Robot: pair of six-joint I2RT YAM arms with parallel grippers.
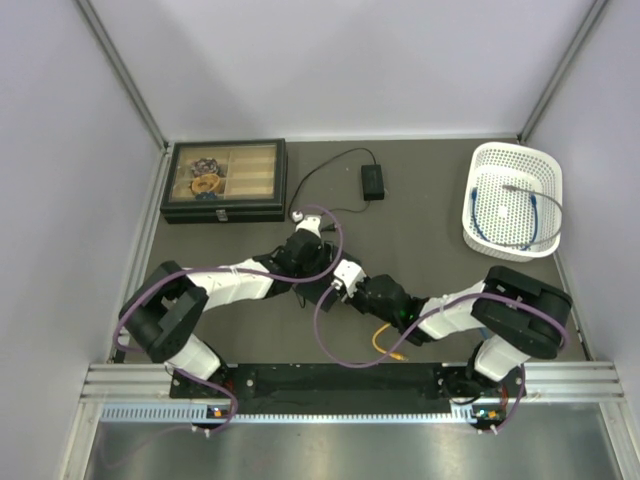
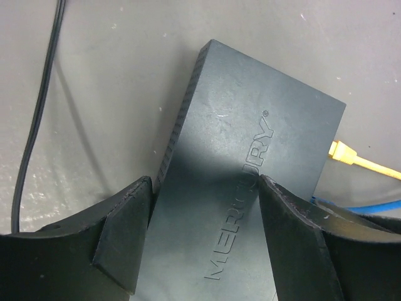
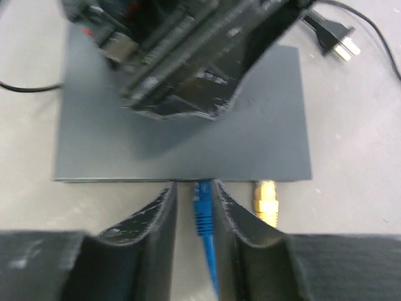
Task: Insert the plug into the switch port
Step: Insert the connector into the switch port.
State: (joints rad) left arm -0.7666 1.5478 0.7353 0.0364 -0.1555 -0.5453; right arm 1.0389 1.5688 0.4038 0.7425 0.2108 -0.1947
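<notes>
The dark grey switch box, embossed MERCURY, lies flat on the table. My left gripper is part open over it, with its right finger above the box's top face. It also shows in the right wrist view, above the box. A blue plug sits with its head in a port on the box's near edge. My right gripper is around it. The plug touches the right finger, and a gap shows to the left finger. A yellow plug sits in the neighbouring port. In the top view both grippers meet mid-table and hide the box.
A black compartment case stands at the back left. A small black power brick with a thin lead is at the back middle. A white basket holding a blue cable is at the right. A pronged mains plug lies beyond the box.
</notes>
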